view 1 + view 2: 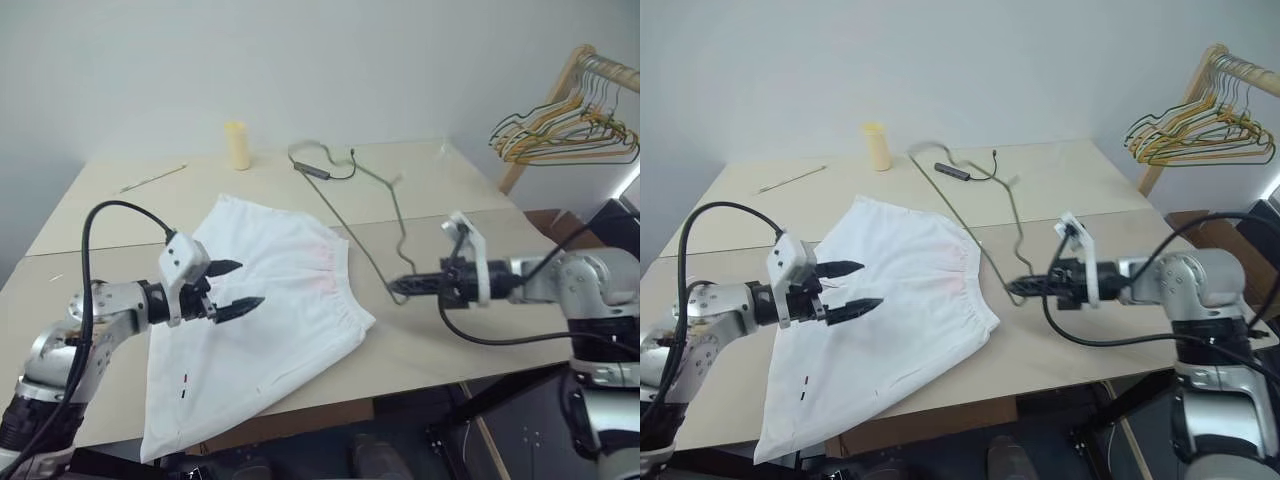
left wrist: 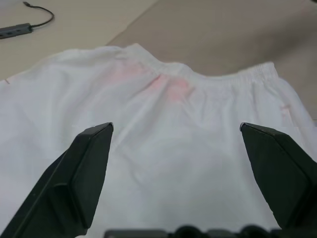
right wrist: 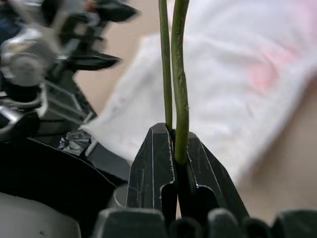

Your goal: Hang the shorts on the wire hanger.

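The white shorts lie flat on the table, gathered waistband toward the right, one leg hanging over the front edge. Faint pink smudges show near the waistband. My left gripper hovers open just over the middle of the shorts, with nothing between its fingers. The thin dark wire hanger stretches from the back of the table to just right of the waistband. There my right gripper is shut on it, and two strands of wire rise from its closed jaws.
At the back of the table stand a pale yellow cylinder, a dark cable with a small adapter and a thin stick. A wooden rack with a bunch of yellow and green hangers stands at the far right.
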You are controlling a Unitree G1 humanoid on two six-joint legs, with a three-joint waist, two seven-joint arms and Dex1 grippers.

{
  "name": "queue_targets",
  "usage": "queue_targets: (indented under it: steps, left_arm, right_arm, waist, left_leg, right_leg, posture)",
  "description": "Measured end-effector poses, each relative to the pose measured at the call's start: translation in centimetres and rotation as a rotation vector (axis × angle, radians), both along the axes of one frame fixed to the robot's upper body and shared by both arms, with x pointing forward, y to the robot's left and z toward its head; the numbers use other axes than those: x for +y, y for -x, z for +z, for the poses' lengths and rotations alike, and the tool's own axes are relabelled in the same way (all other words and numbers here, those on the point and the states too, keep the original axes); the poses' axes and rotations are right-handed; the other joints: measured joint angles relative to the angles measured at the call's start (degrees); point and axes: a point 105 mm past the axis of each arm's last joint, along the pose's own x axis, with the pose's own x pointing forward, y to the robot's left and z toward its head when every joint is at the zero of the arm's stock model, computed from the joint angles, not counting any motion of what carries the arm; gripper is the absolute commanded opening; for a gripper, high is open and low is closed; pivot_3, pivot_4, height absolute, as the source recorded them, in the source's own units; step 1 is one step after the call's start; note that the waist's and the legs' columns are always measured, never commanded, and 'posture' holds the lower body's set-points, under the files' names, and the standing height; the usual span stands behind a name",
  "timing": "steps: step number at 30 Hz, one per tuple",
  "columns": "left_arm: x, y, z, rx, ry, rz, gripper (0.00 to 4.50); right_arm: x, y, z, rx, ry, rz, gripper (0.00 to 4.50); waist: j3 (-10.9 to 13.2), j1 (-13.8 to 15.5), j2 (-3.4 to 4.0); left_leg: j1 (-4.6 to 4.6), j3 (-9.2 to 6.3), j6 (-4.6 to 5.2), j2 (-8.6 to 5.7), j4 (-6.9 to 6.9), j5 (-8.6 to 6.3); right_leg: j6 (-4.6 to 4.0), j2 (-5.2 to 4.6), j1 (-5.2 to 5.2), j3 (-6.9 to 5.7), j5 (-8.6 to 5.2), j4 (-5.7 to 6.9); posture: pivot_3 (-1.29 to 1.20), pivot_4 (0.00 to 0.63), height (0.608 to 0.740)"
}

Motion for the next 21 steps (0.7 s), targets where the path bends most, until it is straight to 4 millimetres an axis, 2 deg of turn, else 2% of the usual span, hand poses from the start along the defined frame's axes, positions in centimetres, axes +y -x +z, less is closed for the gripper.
queue_targets:
  steps: [4, 7, 14, 21]
  left_arm:
    - [-0.6, 0.3, -0.5, -0.001, -0.040, -0.036, 4.46]
    - [-0.8, 0.4, -0.8, -0.004, -0.075, -0.053, 4.46]
    - [-0.8, 0.9, -1.0, -0.035, -0.161, -0.113, 4.46]
    - [-1.0, 1.2, -1.2, -0.036, -0.171, -0.132, 4.46]
  right_arm:
    - [-2.4, 0.9, -2.6, 0.145, 0.109, -0.046, 0.00]
    - [-3.8, 1.9, -3.5, 0.288, 0.073, -0.065, 0.00]
    - [-4.9, 1.7, -3.4, 0.411, -0.016, -0.090, 0.00]
    - [-5.6, 2.2, -5.1, 0.465, 0.017, -0.078, 0.00]
  waist:
    - [0.0, -0.1, 0.03]
    - [0.0, -0.2, 0.03]
    - [0.0, -0.4, 0.04]
    - [0.0, -0.1, 0.06]
  left_leg:
    - [0.05, 0.02, 0.00, 0.01, 0.02, 0.00]
    - [0.08, 0.05, 0.01, 0.02, 0.04, 0.00]
    - [0.08, 0.06, 0.03, 0.02, 0.04, -0.01]
    - [0.07, 0.06, 0.03, 0.02, 0.09, -0.01]
  right_leg:
    - [0.17, 0.02, 0.01, 0.03, -0.10, 0.05]
    - [0.28, 0.03, 0.01, 0.07, -0.17, 0.06]
    - [0.29, 0.04, 0.02, 0.09, -0.18, 0.04]
    - [0.35, 0.02, 0.02, 0.08, -0.20, 0.08]
  posture:
    - [-0.14, 0.000, 0.740]
    - [-0.14, 0.000, 0.740]
    - [-0.14, 0.000, 0.740]
    - [-0.13, 0.000, 0.740]
